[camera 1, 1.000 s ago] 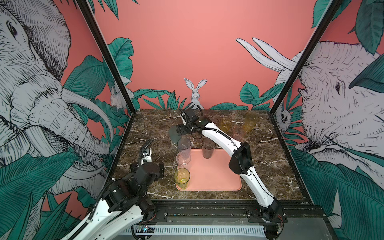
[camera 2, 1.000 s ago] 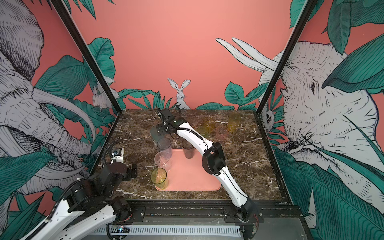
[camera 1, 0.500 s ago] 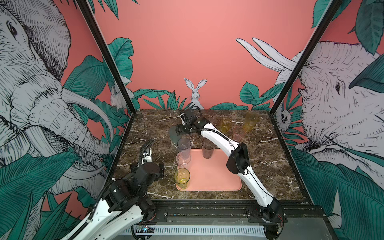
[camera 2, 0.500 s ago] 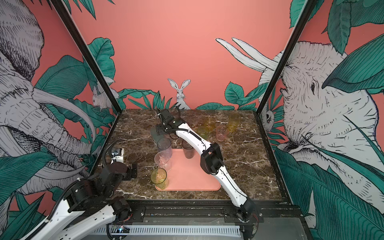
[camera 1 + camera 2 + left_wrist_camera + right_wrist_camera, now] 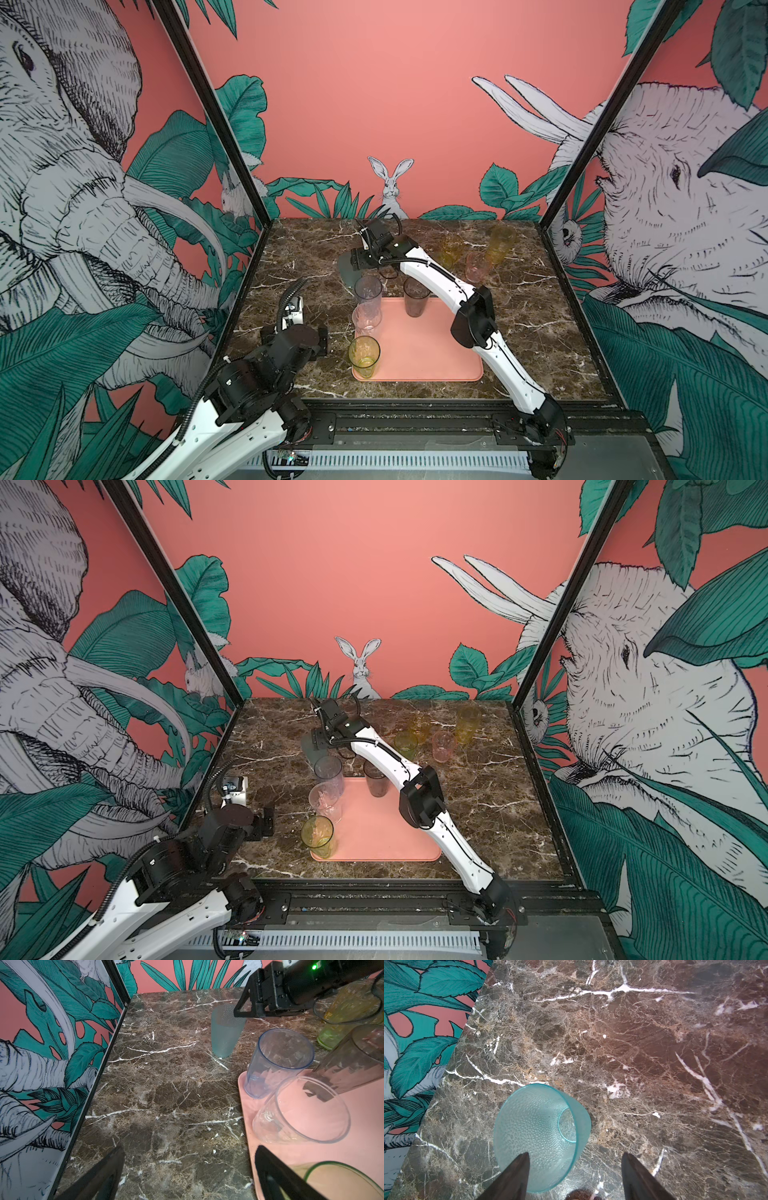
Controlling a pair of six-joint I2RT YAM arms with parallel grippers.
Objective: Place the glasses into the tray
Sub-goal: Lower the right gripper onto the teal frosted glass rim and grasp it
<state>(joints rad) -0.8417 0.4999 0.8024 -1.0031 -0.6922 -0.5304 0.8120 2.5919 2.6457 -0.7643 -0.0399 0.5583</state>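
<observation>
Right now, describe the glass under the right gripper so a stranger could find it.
Find the pink tray on the marble table. Beyond its far left corner, one glass stands under the right gripper. It alone is frosted blue-grey and dimpled; the violet glass beside it is clear.

Your tray point(image 5: 432, 353) is salmon-pink, and your marble tabletop point(image 5: 540, 316) is dark brown with white veins. Your tumblers run from yellow-green tumbler point(image 5: 364, 356) and clear tumbler point(image 5: 367, 318) to grey-violet tumbler point(image 5: 368, 291), smoky brown tumbler point(image 5: 415, 297), pink tumbler point(image 5: 476, 268) and amber tumbler point(image 5: 500, 245). Your frosted blue-grey tumbler point(image 5: 537, 1138) has a fine dimpled pattern. Your walls point(image 5: 374, 104) are coral, printed with teal leaves point(image 5: 245, 108) and black-and-white elephants point(image 5: 62, 166).
</observation>
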